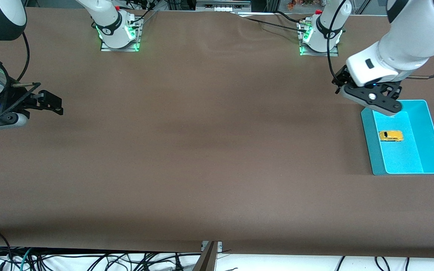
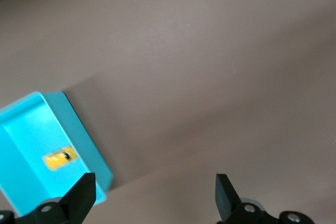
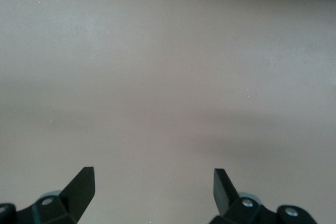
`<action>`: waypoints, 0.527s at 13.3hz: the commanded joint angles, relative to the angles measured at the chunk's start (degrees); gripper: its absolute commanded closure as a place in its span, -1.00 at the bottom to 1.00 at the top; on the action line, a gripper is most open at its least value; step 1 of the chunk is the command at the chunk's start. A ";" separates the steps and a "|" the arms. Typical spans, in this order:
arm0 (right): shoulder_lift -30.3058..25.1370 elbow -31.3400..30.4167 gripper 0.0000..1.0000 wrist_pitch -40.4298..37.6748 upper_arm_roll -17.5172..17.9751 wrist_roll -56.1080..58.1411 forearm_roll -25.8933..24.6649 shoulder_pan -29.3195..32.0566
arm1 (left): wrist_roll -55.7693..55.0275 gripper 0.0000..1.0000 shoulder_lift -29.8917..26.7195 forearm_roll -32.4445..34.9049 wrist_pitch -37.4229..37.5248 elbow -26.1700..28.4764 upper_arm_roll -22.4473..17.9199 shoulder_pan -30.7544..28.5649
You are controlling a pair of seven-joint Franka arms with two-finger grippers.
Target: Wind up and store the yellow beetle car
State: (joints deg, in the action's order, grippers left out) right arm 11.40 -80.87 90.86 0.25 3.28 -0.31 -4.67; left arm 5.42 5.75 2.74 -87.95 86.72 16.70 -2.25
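Here the yellow beetle car (image 1: 391, 136) lies in the blue tray (image 1: 432, 130) at the left arm's end of the worktop (image 1: 202, 150). The left gripper (image 1: 371, 98) hangs over the tray's edge, jaws open and empty. The right gripper (image 1: 32, 103) waits over the right arm's end, jaws open.

Worktop (image 1: 202, 150) is bare brown surface from end to end; wide open passage across the middle and along the camera edge. Only fixed obstacle: the bin (image 1: 433, 139), at the left arm's end, walls standing up on all sides. Car (image 1: 391, 136) sits on the bin floor, apart from the walls, open from above. Left gripper (image 1: 381, 103) hangs over the bin's edge farthest from the camera, fingers (image 2: 84, 195) spread, nothing between them. Right gripper (image 1: 49, 103) is over the worktop at the right arm's end, fingers (image 3: 84, 182) spread, only bare surface under it. Arm bases line the edge farthest from the camera.
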 commanded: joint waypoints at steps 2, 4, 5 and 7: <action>0.11 0.71 -1.00 -0.16 0.19 -0.12 0.14 0.01 | -4.19 -1.00 -9.95 -5.82 -11.09 15.47 -11.67 3.65; 0.11 0.71 -1.00 -0.16 0.19 -0.03 0.13 0.01 | -4.63 -1.00 -10.32 -5.29 -11.20 16.03 -12.13 3.65; 0.11 0.71 -1.00 -0.16 0.27 -0.20 0.05 0.01 | -4.72 -1.00 -10.32 -5.20 -11.02 16.03 -12.91 3.74; 0.11 0.71 -1.00 -0.16 0.27 -0.20 0.05 0.01 | -4.72 -1.00 -10.23 -5.12 -10.67 15.85 -15.54 5.49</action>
State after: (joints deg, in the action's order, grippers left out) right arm 11.40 -80.86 90.86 0.28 3.28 -0.31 -4.68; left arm 1.98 -2.93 -1.92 -97.64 100.82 3.83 0.75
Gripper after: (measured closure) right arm 0.000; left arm 0.000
